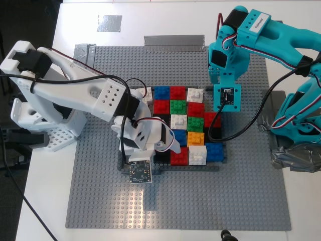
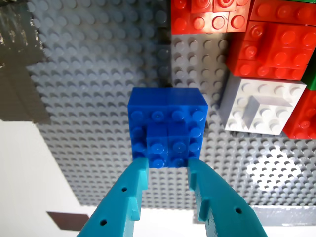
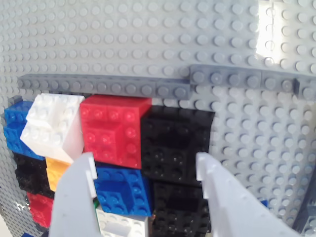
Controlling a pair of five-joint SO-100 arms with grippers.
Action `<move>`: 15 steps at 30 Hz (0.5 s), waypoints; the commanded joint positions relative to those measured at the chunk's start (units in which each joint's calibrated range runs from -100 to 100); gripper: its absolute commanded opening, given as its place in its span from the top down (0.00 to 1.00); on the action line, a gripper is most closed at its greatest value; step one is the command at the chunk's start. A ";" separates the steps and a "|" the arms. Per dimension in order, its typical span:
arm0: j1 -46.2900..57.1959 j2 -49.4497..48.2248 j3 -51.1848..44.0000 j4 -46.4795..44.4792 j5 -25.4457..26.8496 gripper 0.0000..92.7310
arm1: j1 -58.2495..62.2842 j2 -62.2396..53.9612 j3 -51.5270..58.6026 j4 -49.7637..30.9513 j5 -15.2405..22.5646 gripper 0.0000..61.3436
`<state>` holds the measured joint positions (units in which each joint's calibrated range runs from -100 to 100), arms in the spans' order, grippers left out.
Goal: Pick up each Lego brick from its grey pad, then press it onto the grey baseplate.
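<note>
My second gripper [image 3: 143, 197], on the white arm [image 1: 75, 93], hung low over the near edge of the brick patch with its fingers [image 3: 74, 197] spread wide and empty, a blue brick [image 3: 121, 192] and a black brick [image 3: 177, 138] showing between them, just inside the low dark-grey frame [image 3: 103, 85]. Across the patch, my first gripper [image 2: 168, 170], on the teal arm [image 1: 235, 55], had its fingers narrowed onto a blue brick [image 2: 168, 126] that was held up above the grey baseplate [image 2: 98, 64], a stud-wide gap off the red and white bricks [image 2: 261, 106]. Pressed slightly askew, that brick would likely ride up on the studs or stay loose, and the two arms risked crowding each other over the patch.
</note>
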<state>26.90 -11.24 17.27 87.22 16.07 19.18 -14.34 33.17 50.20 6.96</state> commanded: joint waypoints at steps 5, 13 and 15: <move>-0.31 -0.17 -1.33 -1.05 -1.39 1.00 | 0.15 -3.35 -8.21 7.16 -0.93 0.53; -1.61 -0.17 -1.06 -1.62 -2.22 1.00 | -3.04 -8.76 -16.42 18.15 -3.08 0.49; -1.91 -0.09 -1.15 -2.27 -2.96 1.00 | -3.91 -10.13 -17.78 20.51 -3.13 0.50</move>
<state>25.64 -11.24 17.27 85.91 14.03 16.91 -18.31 22.63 65.89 4.18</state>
